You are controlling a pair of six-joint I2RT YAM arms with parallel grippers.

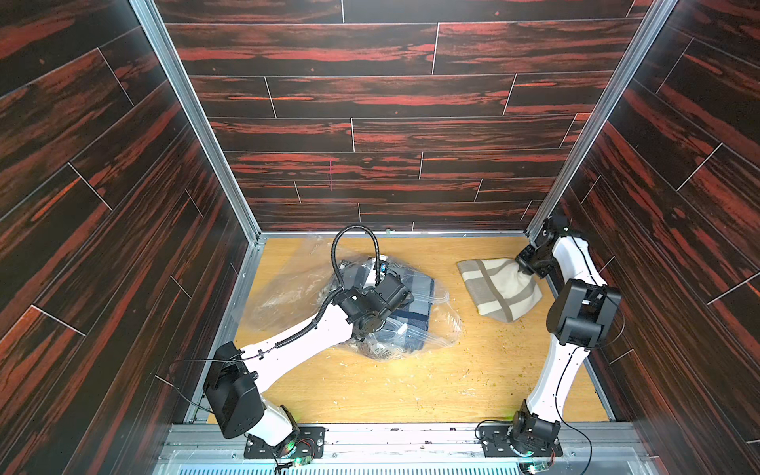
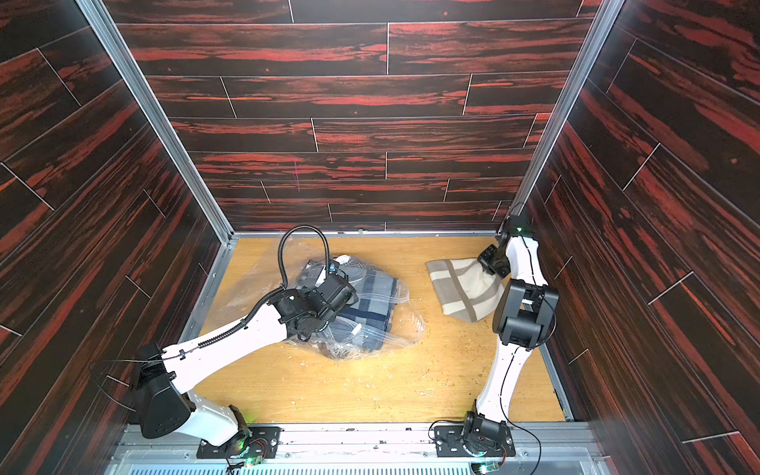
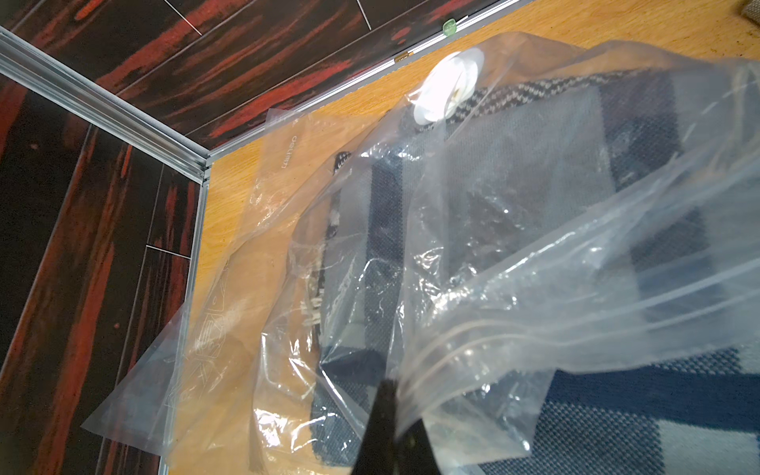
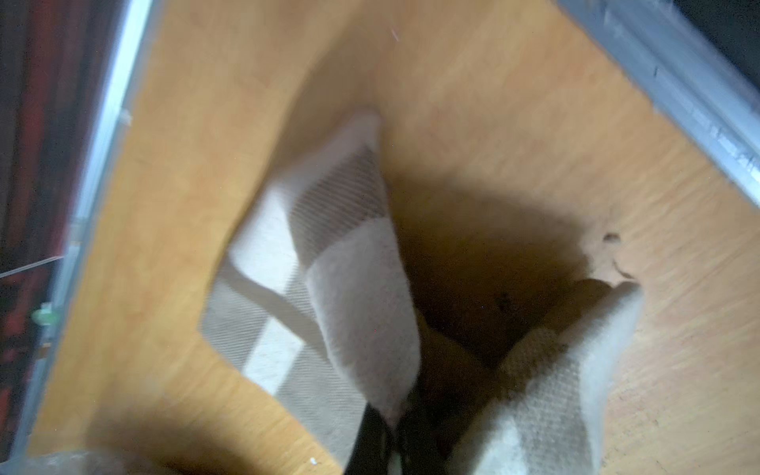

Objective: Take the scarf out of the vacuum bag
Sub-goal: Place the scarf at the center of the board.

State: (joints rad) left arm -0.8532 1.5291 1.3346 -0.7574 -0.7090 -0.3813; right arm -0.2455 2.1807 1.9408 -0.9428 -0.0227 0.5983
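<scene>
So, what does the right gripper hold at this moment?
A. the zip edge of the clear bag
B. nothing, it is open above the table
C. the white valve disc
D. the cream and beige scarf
D: the right gripper is shut on a corner of the cream and beige scarf, which is outside the vacuum bag.

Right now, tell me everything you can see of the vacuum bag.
The vacuum bag is clear, crinkly plastic, lying rumpled on the wooden table towards the back. A round white valve disc sits on its upper sheet; ridged zip-seal strips run along its mouth. A folded navy-and-grey checked scarf shows through the plastic. The left gripper pinches the plastic beside the zip and holds it raised.
</scene>
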